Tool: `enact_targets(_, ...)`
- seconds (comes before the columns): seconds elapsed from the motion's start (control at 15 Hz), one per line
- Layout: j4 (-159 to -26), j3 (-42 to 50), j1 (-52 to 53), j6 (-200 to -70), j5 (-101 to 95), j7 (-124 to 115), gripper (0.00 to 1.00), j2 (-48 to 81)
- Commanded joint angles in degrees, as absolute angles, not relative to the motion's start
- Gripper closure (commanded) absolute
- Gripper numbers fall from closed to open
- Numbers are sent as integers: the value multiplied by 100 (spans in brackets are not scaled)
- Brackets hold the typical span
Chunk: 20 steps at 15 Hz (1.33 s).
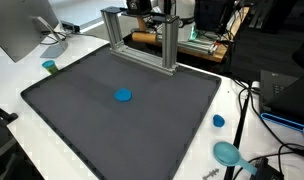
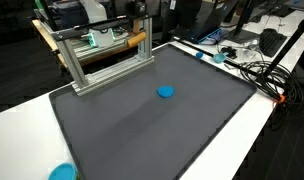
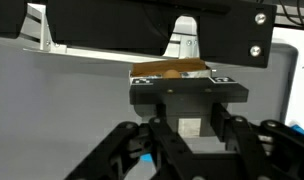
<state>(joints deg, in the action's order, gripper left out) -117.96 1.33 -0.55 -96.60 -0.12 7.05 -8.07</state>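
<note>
White table [image 1: 12,85], dark grey mat [image 1: 92,125] covering most of it. On the mat: blue disc [image 1: 123,96] near the middle, aluminium frame [image 1: 173,48] at the far edge (standing upright). On bare table beside the mat: small teal cup [image 1: 50,67], blue cap [image 1: 219,121], teal scoop [image 1: 228,153], cables [image 1: 244,100]

Both exterior views look down from high up and fairly far off onto the dark grey rectangular mat [image 1: 142,130] on the white worktop [image 1: 12,85]. They share the silver aluminium-profile frame [image 1: 142,35], which stands at 12 o'clock in an exterior view and at 10 o'clock in an exterior view [image 2: 102,55]. The wrist view faces it very closely, past the tool [image 3: 189,128].
</note>
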Motion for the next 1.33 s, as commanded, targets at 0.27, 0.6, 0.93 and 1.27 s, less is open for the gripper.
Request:
enact_targets(0.27, -12628, 302, -177, -9664, 177, 545, 79, -1639)
enact_targets(0.6, -12960, 187, -66, -9742, 316, 428, 79, -1975)
enact_targets(0.93, -13246, 157, -29, -9713, 262, 459, 79, -2163)
enact_targets(1.27, -13283, 173, -30, -9605, 285, 487, 23, -2045)
